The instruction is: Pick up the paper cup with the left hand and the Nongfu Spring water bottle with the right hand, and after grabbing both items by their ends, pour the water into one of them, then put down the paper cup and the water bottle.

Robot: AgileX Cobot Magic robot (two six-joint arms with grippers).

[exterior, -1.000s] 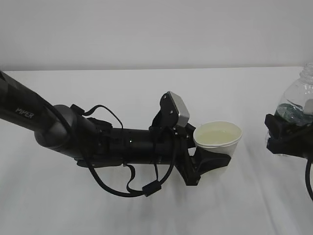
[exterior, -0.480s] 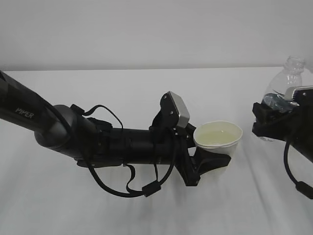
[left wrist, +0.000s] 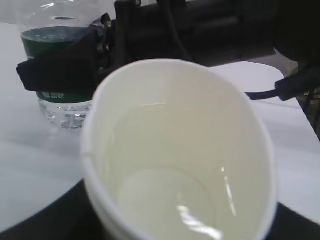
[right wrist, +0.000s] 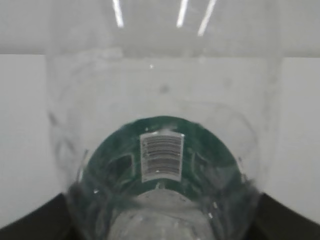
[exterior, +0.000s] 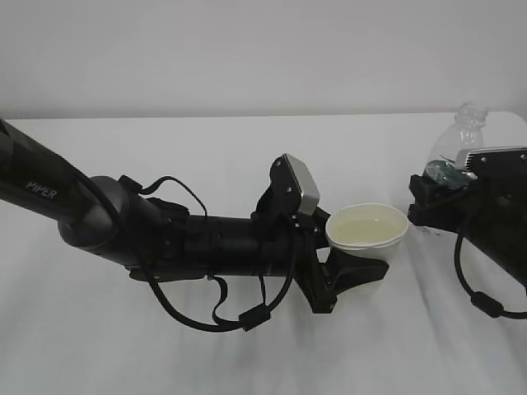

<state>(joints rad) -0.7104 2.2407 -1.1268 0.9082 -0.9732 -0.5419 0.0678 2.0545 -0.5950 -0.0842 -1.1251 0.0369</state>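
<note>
left pincer (exterior: 356,267) clamps the paper cup (exterior: 367,231); right pincer (exterior: 428,204) grips the water bottle (exterior: 458,141), its base seemingly hidden.

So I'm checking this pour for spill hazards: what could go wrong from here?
1. The cup already holds water, and the left gripper grips it high up, so a jolt could slop it over the rim.
2. The capless bottle in the right gripper stands close to the cup; a bump could tip the cup.
</note>
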